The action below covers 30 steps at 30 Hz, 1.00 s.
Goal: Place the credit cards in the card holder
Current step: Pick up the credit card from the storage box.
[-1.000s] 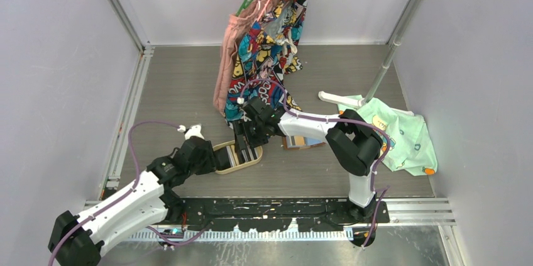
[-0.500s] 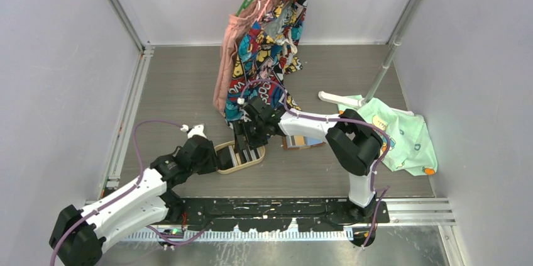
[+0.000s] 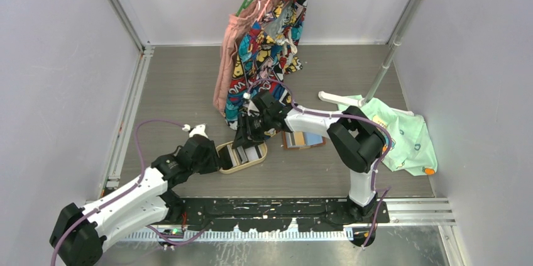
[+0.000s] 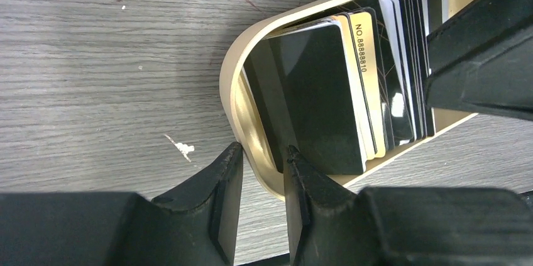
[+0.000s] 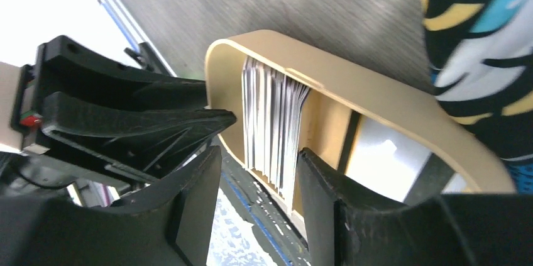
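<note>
left pincer [image 4: 262, 160]: mine, clamped on the rounded end wall of the tray [image 4: 233, 93]. One finger is outside the rim and the other inside, against the front black card.
right pincer [image 5: 261, 158]: also mine, tilted down over the tray from the far side. The jaws are apart and straddle one edge of the card stack. There is a clear gap on the side towards my left pincer, so it grips nothing.
cards [image 4: 317, 99]: stand on edge inside the tray, packed face to face at the end my left pincer holds. A black one is in front, and a few cards back is a yellow card [image 4: 369, 83] printed NO.8888810. Behind that are more dark and white edges (too tightly stacked for me to count).
tray: an oval of light wood, flat on the tabletop [image 4: 94, 52], between my two arms and towards the near edge.
holder [image 3: 303, 139]: lies open on the tabletop just right of the tray and apart from it, on the near side of my right forearm. I cannot tell whether any card sits in it.
clothes [image 3: 264, 39]: a pink garment and a cartoon-print one hang at the back, their hems down near the tabletop behind the tray.
green cloth [image 3: 402, 134]: crumpled on the tabletop at the right, well apart from the tray.
</note>
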Each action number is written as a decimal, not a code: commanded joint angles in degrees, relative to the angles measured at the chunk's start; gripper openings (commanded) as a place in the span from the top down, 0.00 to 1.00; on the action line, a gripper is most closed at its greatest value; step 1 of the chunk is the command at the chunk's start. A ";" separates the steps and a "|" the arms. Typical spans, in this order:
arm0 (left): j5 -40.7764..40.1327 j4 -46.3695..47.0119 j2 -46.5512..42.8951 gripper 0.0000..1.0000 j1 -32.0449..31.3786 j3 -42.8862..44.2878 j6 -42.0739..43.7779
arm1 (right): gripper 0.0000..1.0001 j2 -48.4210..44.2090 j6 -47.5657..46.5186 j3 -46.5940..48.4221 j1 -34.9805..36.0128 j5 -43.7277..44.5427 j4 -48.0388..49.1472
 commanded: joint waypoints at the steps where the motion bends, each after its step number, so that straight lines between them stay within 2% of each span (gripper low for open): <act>1: 1.54 5.11 0.29 0.69 0.03 0.66 -0.22 | 0.47 -0.06 3.57 0.09 0.54 -6.11 5.70; 5: 1.93 5.84 0.64 0.69 -0.01 0.57 -0.35 | 0.49 1.14 3.17 0.07 1.66 -6.14 6.03; 13: 2.63 6.96 1.61 0.70 0.04 0.60 -0.46 | 0.50 2.71 -2.81 2.49 2.99 0.31 -0.96; 23: 2.94 7.38 1.79 0.70 0.01 0.57 -0.44 | 0.46 4.48 -1.87 2.92 4.25 -2.08 -0.08; 30: 2.57 6.93 1.20 0.70 0.00 0.66 -0.39 | 0.52 1.61 -1.36 2.76 1.85 -5.57 1.06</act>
